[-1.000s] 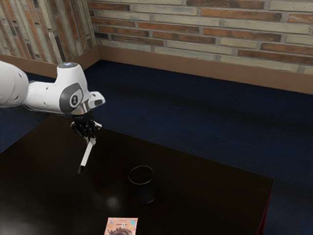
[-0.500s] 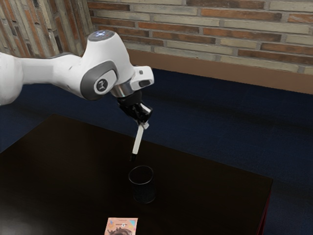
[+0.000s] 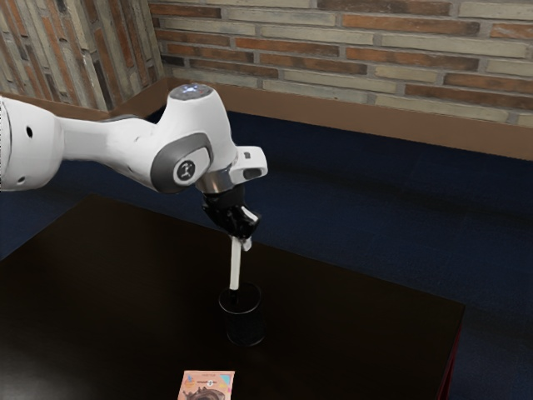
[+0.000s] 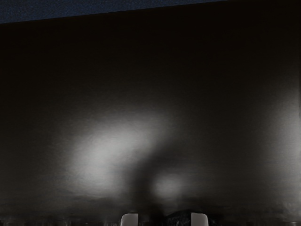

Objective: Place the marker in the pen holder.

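In the exterior view my gripper (image 3: 241, 241) is above the pen holder, its fingers parted at the upper end of the marker. The white marker (image 3: 235, 266) stands nearly upright, dark tip down, with its lower end within the mouth of the black pen holder (image 3: 245, 327). How deep the tip reaches is hard to tell against the dark holder. In the wrist view two pale fingertips stand well apart, marking the open gripper (image 4: 164, 220). A dark curved shape lies between them; I cannot tell what it is.
A colourful printed card or note (image 3: 206, 386) lies on the dark table (image 3: 358, 342), near the holder at the exterior view's bottom edge. The table's far edge borders the blue floor.
Over the last second my hand has moved toward the exterior view's right, then down over the holder. The marker came with it and now hangs straighter; the fingers have opened from it.
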Robot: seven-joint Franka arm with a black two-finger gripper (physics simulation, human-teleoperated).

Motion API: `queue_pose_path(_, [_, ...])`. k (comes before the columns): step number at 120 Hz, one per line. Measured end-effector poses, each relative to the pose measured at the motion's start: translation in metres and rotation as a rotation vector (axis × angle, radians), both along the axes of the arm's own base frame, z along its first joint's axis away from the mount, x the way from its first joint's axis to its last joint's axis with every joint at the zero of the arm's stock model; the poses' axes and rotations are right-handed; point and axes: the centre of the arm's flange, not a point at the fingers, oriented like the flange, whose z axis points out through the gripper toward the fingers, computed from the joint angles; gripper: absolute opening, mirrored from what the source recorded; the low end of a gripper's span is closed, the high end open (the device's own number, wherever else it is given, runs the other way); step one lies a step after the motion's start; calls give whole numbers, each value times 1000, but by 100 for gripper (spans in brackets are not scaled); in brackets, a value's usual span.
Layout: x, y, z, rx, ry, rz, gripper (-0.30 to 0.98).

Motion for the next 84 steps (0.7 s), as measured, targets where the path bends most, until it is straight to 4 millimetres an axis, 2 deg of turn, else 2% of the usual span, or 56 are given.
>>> queue_pose_path(18, [-20,-12,-31,12,75,-23,-7])
queue_pose_path(29, [-25,-13,-44,6,109,-29,13])
queue_pose_path(42, [-28,-18,-39,-1,112,-48,35])
queue_pose_path(48, [-27,-18,-17,-7,88,-54,42])
queue_pose_path(58, [0,-5,63,-24,16,-51,51])
queue_pose_path(70, [14,34,154,7,-24,-50,57])
queue_pose_path(76, [9,56,180,37,-14,-54,60])
queue_pose_path(84, [2,81,192,62,29,-62,62])
